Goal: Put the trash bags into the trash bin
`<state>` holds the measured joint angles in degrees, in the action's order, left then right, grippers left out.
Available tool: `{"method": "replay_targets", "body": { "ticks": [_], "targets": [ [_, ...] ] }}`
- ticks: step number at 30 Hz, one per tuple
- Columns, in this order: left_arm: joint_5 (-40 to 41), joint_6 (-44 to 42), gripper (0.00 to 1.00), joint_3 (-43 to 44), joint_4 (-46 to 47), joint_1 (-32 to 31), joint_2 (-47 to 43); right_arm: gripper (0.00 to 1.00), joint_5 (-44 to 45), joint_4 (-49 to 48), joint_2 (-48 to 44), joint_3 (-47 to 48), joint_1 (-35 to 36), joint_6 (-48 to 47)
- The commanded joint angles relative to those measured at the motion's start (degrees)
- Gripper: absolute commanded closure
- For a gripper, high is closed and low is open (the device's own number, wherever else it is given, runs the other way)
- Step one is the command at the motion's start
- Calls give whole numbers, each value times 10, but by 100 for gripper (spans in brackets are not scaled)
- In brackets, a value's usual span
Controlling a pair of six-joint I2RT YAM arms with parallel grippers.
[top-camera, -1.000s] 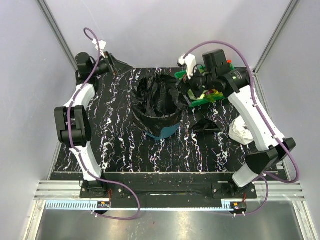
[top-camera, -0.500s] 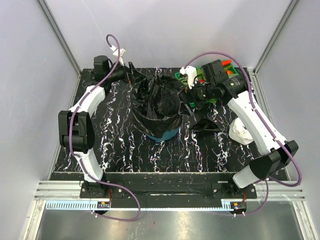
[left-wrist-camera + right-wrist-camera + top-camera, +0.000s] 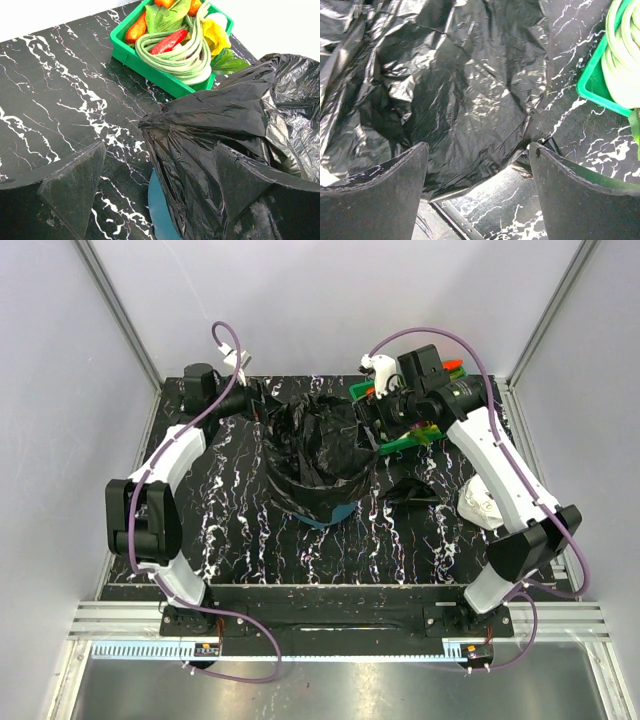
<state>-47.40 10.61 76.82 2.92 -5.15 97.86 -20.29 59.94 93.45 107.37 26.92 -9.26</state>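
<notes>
Two-armed tucking step, seemingly: trash bags [image 3: 315, 445] draped over trash bin [image 3: 325, 512] mid-surface, left end effector [image 3: 157, 175] at 10 o'clock, right end effector [image 3: 477, 165] at 2 o'clock, both spread apart, empty. Next: calls for pinching loose film, pushing inside.

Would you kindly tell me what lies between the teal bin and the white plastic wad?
In the top view, a crumpled loose black trash bag lies there, between the bin and the wad.

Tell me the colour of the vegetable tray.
The tray is bright green; the left wrist view shows it best.
</notes>
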Motion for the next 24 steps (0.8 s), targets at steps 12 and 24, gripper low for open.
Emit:
{"method": "replay_targets", "body": {
  "ticks": [12,24],
  "targets": [
    [13,-64,5,-18,-14,-2,-68,52,68,15,95,90,-6,-1],
    [3,-141,1,-41,-78,33,-128,85,74,85,229,296,-9,-143]
  ]
}}
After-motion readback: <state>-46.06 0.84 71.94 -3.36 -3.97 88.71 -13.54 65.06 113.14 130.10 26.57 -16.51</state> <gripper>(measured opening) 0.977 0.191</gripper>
